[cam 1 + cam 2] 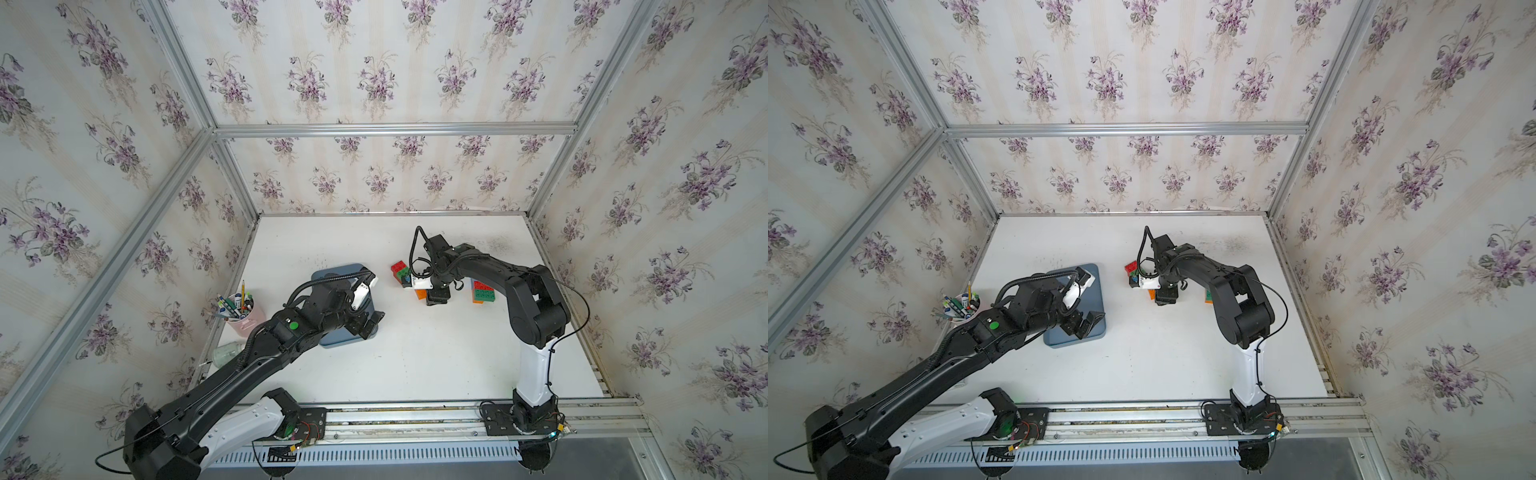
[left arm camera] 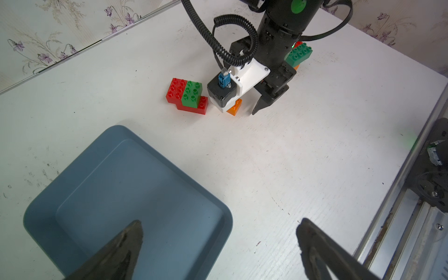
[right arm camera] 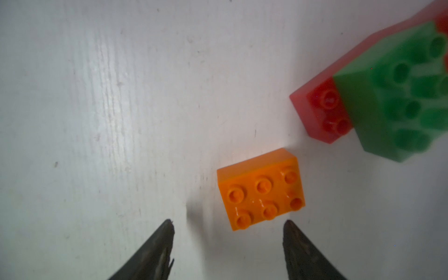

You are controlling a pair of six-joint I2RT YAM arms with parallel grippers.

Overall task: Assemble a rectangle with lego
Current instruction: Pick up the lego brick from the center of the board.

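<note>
At the near rail the left arm is seen stretched low and forward; its left gripper (image 2: pixel 220 221) is spread fully wide with nothing held, one dark pointed finger over the blue-grey tray (image 2: pixel 126 169) and one over the white table (image 1: pixel 415 357); the tray is a smooth, matt rectangle with rounded corners and a shallow raised rim; the right arm is bent sharply at the elbow, its right gripper (image 3: pixel 229 221) pointed down at the table, jaws partly apart and empty; an orange brick (image 3: pixel 261 191), glossy, oblong and six-studded, is found flat on the scuffed, grained surface just beyond the fingertips, not between them; a little further a red and green cluster (image 2: pixel 186 95) is seen, a green brick pressed onto stepped red ones, near the orange brick but apart from it; on the arm's other side a second stack (image 1: pixel 483 291) of red, green and orange bricks is partly hidden; floral wallpaper is hung behind
</note>
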